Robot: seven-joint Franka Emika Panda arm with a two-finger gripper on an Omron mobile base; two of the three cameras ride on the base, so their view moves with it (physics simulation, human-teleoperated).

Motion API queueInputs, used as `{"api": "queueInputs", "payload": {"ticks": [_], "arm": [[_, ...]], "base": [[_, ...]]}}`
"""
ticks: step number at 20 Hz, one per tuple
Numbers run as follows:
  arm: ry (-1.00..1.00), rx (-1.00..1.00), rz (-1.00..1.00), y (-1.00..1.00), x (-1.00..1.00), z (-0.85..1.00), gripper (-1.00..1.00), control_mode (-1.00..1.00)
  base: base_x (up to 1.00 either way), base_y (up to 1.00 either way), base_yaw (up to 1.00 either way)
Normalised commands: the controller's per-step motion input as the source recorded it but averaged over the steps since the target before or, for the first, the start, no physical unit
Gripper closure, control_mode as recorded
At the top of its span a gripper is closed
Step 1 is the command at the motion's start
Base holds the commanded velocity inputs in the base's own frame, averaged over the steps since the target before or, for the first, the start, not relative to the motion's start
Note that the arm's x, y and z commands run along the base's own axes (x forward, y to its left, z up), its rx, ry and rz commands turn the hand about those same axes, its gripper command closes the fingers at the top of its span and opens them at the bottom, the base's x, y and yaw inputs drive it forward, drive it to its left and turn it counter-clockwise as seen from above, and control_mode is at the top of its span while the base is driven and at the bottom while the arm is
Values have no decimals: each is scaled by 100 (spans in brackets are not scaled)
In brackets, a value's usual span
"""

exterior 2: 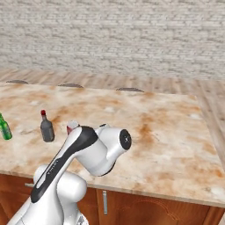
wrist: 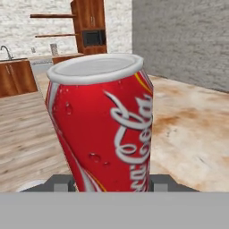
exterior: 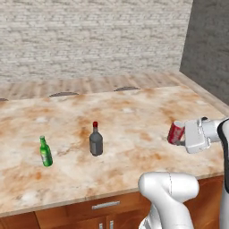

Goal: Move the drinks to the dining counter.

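1. Jaws: clamped on the red can, one on each side of its lower body in the hand view. Can tilted, silver top leaning toward the hand.
2. Can is carried above the table, over its right part near the front edge; whether its base touches the marbled top cannot be told.
3. In the right base view, a sliver of the can shows just behind the arm's forearm.
4. Dark-grey bottle, red cap: upright on the table, well to the left of the jaws.
5. Green bottle: upright, farther left again, apart from the grey bottle, slightly nearer the front edge.
6. Under the front edge: brown cabinets with a silver bar handle.
7. Beyond the table: wood floor, pale brick wall.
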Motion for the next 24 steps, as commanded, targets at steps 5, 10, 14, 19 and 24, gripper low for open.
{"api": "queueInputs", "payload": {"ticks": [5,10,14,19,24], "arm": [[25,-9,-5,17,54,15,100,-100],[35,-13,0,1,59,17,100,-100],[7,-11,0,0,42,-1,100,-100],[-8,-8,0,0,23,-32,100,-100],[-32,0,1,0,15,-55,100,-100]], "base": [[0,0,0],[0,0,0],[0,0,0],[0,0,0],[0,0,0]]}}
